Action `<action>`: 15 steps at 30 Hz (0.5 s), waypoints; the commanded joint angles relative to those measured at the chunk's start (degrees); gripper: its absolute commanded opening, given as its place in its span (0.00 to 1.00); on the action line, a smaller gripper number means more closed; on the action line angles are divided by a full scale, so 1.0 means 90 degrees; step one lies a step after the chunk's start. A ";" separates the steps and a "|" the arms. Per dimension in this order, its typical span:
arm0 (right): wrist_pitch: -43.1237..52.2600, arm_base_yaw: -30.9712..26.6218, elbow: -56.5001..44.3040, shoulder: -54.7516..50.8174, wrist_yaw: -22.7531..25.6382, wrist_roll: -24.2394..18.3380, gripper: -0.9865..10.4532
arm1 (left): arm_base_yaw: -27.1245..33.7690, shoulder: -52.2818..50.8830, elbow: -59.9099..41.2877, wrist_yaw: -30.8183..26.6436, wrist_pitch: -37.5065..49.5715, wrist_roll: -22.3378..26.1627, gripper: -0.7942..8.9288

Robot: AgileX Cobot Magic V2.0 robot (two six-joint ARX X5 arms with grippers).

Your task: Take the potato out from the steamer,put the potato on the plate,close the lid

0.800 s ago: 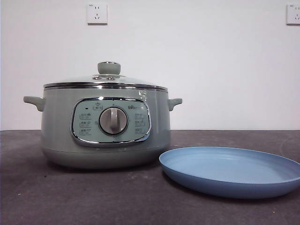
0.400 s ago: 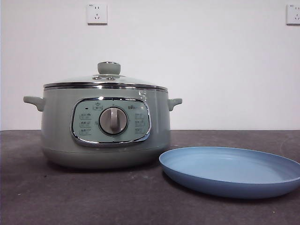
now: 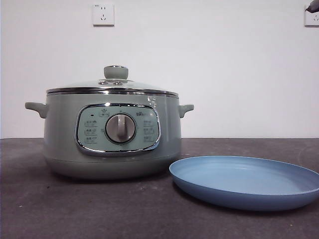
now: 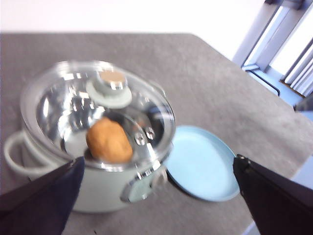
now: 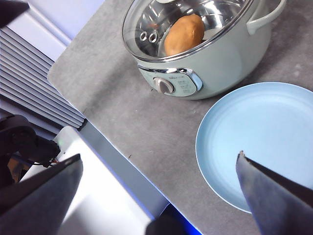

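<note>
The sage-green steamer [image 3: 112, 137] stands on the grey table with its glass lid [image 3: 112, 85] shut on it, green knob [image 3: 115, 72] on top. The golden-brown potato [image 4: 109, 140] lies inside and shows through the glass, also in the right wrist view [image 5: 184, 34]. The light-blue plate [image 3: 246, 180] lies empty beside the steamer. My left gripper [image 4: 156, 196] is open and empty, high above the steamer. My right gripper [image 5: 159, 196] is open and empty, high above the plate [image 5: 264, 142] and the table's edge. A dark arm tip [image 3: 313, 6] shows at the front view's top right corner.
Two wall sockets [image 3: 103, 14] are on the white wall behind. In the right wrist view the table's edge [image 5: 73, 112] runs past the steamer [image 5: 205, 58], with a white stand and slatted panel beyond it. Window frames [image 4: 274, 39] show past the table's far corner.
A dark arm tip has come into the front view's top right corner. The steamer, lid and plate have not moved.
</note>
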 commanded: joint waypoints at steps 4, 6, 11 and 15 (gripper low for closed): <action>0.0007 0.0010 0.0012 -0.0002 -0.0012 0.0007 0.64 | -0.0318 0.0901 0.0772 -0.0396 0.0119 0.0007 0.76; 0.0007 0.0010 0.0012 -0.0002 -0.0012 0.0007 0.64 | -0.0493 0.1280 0.1078 -0.0525 0.0129 0.0039 0.76; 0.0007 0.0010 0.0012 -0.0002 -0.0010 0.0007 0.64 | -0.1078 0.2251 0.1753 -0.1027 0.0350 0.0180 0.76; 0.0007 0.0010 0.0012 -0.0002 -0.0012 0.0007 0.64 | -0.1591 0.3016 0.2159 -0.1523 0.0644 0.0284 0.76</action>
